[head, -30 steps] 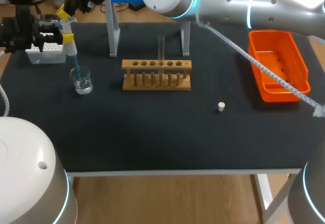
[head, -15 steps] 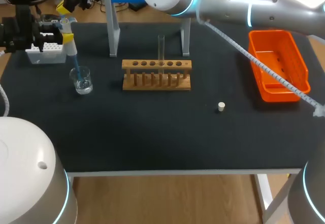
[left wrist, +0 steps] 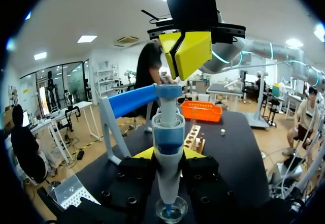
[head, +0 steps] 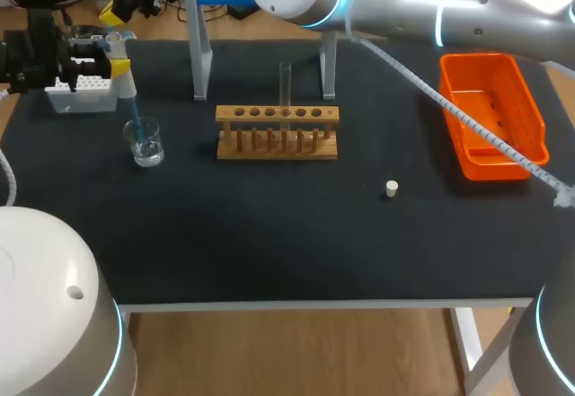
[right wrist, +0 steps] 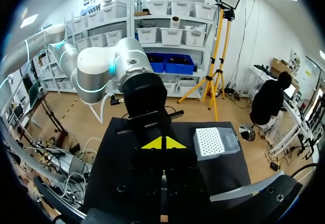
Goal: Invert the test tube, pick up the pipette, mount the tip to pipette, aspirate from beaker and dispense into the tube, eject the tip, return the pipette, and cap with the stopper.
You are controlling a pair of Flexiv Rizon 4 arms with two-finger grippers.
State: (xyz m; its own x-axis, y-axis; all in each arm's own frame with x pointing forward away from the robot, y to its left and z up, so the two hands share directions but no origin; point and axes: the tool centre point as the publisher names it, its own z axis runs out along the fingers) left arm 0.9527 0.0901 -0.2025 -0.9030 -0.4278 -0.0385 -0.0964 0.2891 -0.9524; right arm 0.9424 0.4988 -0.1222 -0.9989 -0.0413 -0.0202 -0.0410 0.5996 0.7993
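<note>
Pipette (left wrist: 169, 127) is hanging upright at the counter's (head: 269, 234) far left, with the left tool (left wrist: 169, 155) pinching its body from both sides. Its blue tip (head: 133, 109) is dipping into the glass beaker (head: 144, 141), which is sitting just in front of the white tip box (head: 81, 86). Print on the pipette body: too small to tell.

Right arm is reaching across from the right. The right tool (left wrist: 185, 54), its yellow tips pressed together, is sitting directly over the pipette's top; touching or just clear of it, cannot tell.

Test tube (head: 285, 86) is standing upright, mouth up, in the wooden rack (head: 278, 132) at mid-counter. White stopper (head: 391, 189) is lying alone, nearer than the rack and to its right. Orange bin (head: 491, 118) is sitting at the right edge. Pipette stand (head: 199, 55) is standing behind the rack.

Against a second ago: the right tool is sitting a little higher above the pipette top, having lifted slightly. The pipette, beaker, rack, tube and stopper are keeping their places, and the left tool is still gripping.
</note>
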